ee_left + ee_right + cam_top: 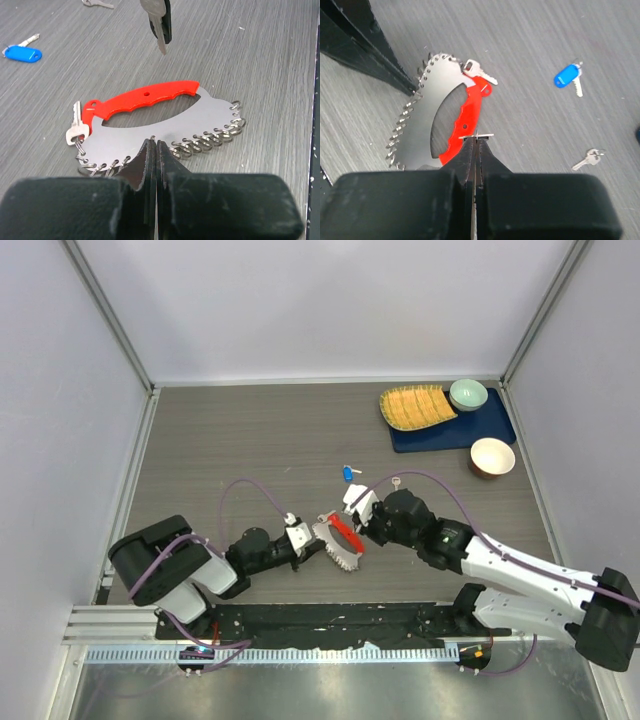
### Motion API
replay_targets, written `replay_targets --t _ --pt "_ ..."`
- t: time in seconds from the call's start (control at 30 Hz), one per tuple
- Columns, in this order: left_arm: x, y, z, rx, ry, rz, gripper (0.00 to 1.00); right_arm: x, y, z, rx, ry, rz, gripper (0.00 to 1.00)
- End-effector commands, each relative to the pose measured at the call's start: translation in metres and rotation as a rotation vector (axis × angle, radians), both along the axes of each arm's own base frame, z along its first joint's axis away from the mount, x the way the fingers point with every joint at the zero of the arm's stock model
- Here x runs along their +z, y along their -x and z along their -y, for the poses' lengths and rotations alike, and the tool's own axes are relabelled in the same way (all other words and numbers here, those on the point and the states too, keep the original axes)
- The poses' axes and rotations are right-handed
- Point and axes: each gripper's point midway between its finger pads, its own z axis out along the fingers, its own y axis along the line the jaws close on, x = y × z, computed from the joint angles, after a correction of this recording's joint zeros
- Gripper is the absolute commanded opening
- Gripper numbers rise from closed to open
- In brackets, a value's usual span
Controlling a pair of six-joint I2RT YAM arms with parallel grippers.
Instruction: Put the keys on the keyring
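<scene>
The keyring [335, 545] is a silver plate [165, 117] with a long red fob [145, 97] and several small split rings along its edge. It lies flat on the table. One silver key [76, 127] hangs on a ring at its end. My left gripper [153, 142] is shut on the plate's ringed near edge. My right gripper [476, 137] hovers above the red fob [470, 115], shut on a thin metal key seen edge-on; its blade [161, 37] points down in the left wrist view. A blue-headed key [348, 472] and a plain silver key [397, 481] lie loose beyond.
At the back right a blue mat [450, 432] carries a yellow woven plate [415, 407] and a green bowl [468, 394]. A brown bowl [492, 457] stands at its near edge. White walls enclose the table on three sides.
</scene>
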Motion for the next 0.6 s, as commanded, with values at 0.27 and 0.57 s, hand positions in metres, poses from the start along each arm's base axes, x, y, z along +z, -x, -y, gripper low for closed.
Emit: replay_targets --t 0.27,0.57 --pt "0.075 -0.005 0.001 0.003 0.213 0.253 0.00 -0.017 0.022 -0.048 0.304 -0.005 -0.078 0.01" --pt "0.093 0.001 0.000 -0.036 0.256 0.295 0.00 -0.027 0.012 -0.059 0.361 0.036 -0.025 0.01"
